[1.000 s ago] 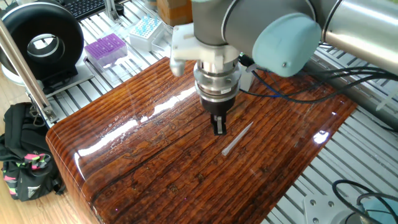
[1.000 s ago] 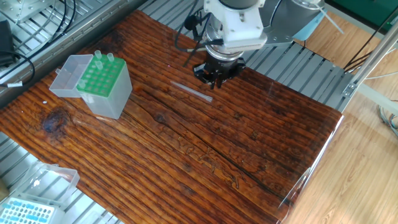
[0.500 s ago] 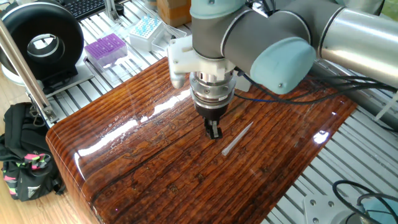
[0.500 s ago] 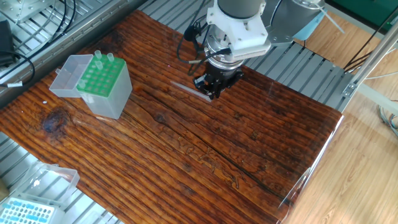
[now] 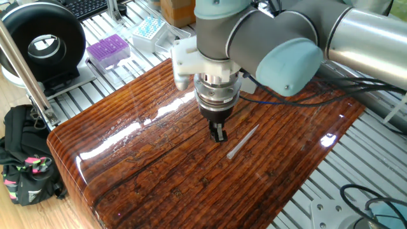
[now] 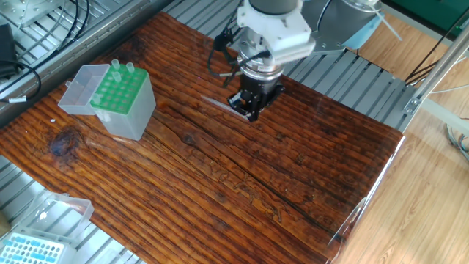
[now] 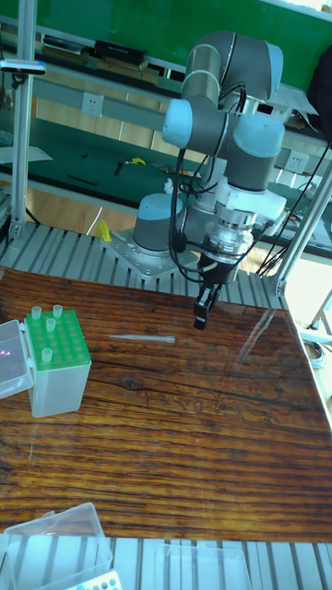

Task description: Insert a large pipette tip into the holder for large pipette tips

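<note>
I saw the surface (image 5: pixel 159 159) as glossy, dark-grained wood throwing white glare. The large pipette tip (image 5: pixel 241 141) looked like translucent plastic, the holder for large pipette tips (image 6: pixel 126 103) milky plastic under a matt green grid.

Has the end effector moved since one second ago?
Yes. The end effector has shifted left and lowered toward the large pipette tip, which lies in its same place on the table.

The black two-finger gripper (image 6: pixel 245 107) hangs low over the glossy dark wooden table (image 6: pixel 242 183), above and beside the slender translucent pipette tip (image 6: pixel 218 105) lying flat. The green-topped translucent white box (image 6: pixel 122 100) stands well apart.
</note>
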Robot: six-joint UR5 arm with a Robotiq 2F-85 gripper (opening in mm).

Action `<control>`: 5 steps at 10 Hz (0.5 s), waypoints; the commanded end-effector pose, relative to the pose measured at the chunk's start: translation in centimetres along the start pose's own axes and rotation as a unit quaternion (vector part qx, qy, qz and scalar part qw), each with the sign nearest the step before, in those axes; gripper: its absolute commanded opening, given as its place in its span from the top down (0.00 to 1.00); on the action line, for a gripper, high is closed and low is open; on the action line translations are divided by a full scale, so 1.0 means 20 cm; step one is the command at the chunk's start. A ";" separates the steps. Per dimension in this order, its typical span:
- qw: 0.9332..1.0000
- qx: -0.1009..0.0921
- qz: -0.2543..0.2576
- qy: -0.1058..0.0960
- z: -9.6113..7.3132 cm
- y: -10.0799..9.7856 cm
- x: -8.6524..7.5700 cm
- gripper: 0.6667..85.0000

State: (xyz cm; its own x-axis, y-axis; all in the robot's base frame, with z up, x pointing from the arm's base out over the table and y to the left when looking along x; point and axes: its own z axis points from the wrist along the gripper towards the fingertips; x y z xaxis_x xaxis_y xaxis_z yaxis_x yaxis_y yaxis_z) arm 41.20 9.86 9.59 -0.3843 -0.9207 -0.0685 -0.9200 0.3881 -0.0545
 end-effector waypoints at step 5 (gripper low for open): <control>0.998 -0.027 -0.035 -0.053 -0.01 0.03 0.04 0.83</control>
State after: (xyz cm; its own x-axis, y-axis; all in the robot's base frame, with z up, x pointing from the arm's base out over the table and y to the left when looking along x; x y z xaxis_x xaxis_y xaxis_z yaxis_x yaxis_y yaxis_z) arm 40.56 8.97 9.68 -0.3416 -0.9327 -0.1156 -0.9373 0.3471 -0.0306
